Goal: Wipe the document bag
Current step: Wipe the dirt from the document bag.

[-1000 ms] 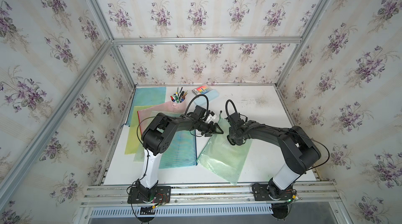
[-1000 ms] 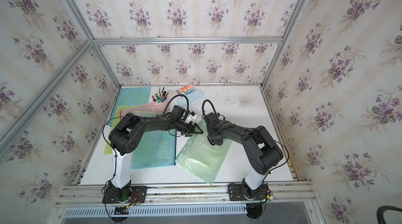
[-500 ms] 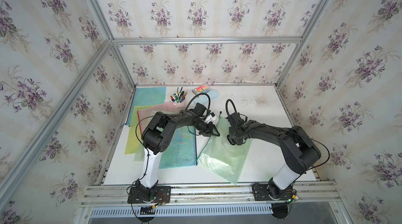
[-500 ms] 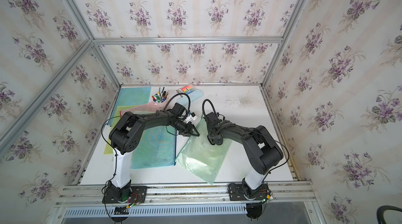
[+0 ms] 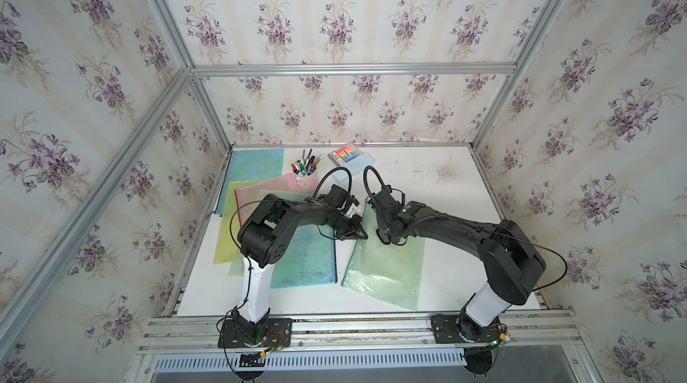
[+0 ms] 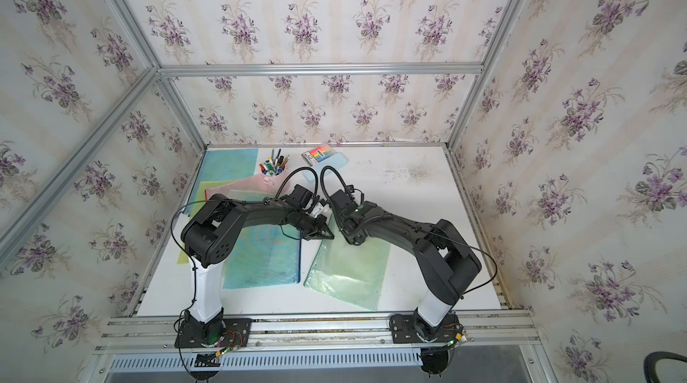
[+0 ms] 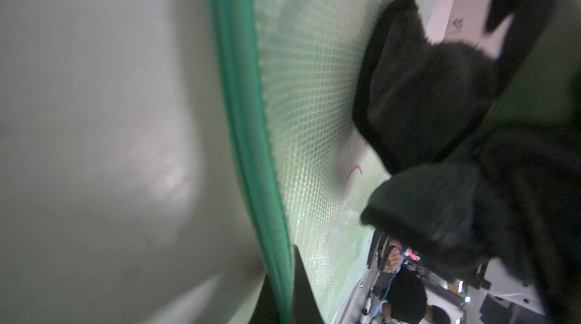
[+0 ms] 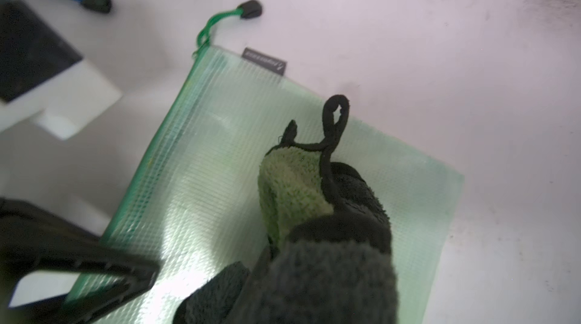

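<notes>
The document bag (image 5: 386, 269) (image 6: 349, 273) is a pale green see-through mesh pouch with a green zipper edge (image 7: 239, 111). It lies flat at the middle of the white table. My left gripper (image 5: 362, 235) (image 6: 329, 235) (image 7: 284, 300) is shut on that zipper edge near the bag's far left corner. My right gripper (image 5: 384, 238) (image 6: 351, 240) is shut on a dark grey and lime green cloth (image 8: 298, 187) (image 7: 424, 102). The cloth rests on the bag's far end and hides the right jaws.
A blue bag (image 5: 308, 251) lies left of the green one, over yellow and pink bags (image 5: 260, 187). A pink pen cup (image 5: 305, 171) and a marker box (image 5: 345, 154) stand at the back. A black zipper pull (image 8: 250, 9) lies beyond the bag's corner.
My left gripper has shut on the bag's zipper edge after shifting slightly along it. The right arm and its cloth have moved left, towards the left gripper.
</notes>
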Controlling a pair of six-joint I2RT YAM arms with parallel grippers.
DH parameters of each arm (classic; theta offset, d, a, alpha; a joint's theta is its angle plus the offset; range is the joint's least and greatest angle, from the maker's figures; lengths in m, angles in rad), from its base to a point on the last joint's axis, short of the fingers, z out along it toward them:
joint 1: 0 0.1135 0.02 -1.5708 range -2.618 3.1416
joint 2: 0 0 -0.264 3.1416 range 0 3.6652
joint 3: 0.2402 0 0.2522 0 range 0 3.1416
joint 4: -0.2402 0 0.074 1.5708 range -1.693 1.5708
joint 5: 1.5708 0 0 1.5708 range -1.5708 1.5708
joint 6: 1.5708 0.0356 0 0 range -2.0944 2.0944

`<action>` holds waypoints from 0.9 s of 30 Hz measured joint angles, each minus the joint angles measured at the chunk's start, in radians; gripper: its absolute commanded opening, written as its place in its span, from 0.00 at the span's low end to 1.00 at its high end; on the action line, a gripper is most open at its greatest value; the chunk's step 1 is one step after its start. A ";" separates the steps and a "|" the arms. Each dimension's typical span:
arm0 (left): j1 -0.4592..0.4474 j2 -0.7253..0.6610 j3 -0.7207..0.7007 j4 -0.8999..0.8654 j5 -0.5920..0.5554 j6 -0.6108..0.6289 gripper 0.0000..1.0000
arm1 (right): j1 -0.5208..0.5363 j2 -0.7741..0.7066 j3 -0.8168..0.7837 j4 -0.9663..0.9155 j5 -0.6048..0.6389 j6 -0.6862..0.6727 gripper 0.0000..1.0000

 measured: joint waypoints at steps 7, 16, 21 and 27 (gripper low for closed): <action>-0.001 -0.031 -0.106 0.200 -0.014 -0.185 0.00 | 0.037 0.079 -0.112 0.071 -0.031 0.179 0.24; -0.006 -0.054 -0.155 0.285 -0.036 -0.244 0.00 | -0.124 0.065 -0.140 0.165 -0.028 0.226 0.24; -0.005 -0.051 -0.173 0.310 -0.033 -0.275 0.00 | 0.043 0.145 -0.034 0.117 -0.011 0.222 0.24; -0.005 -0.058 -0.192 0.343 -0.043 -0.302 0.00 | -0.060 0.106 -0.149 0.254 -0.081 0.231 0.22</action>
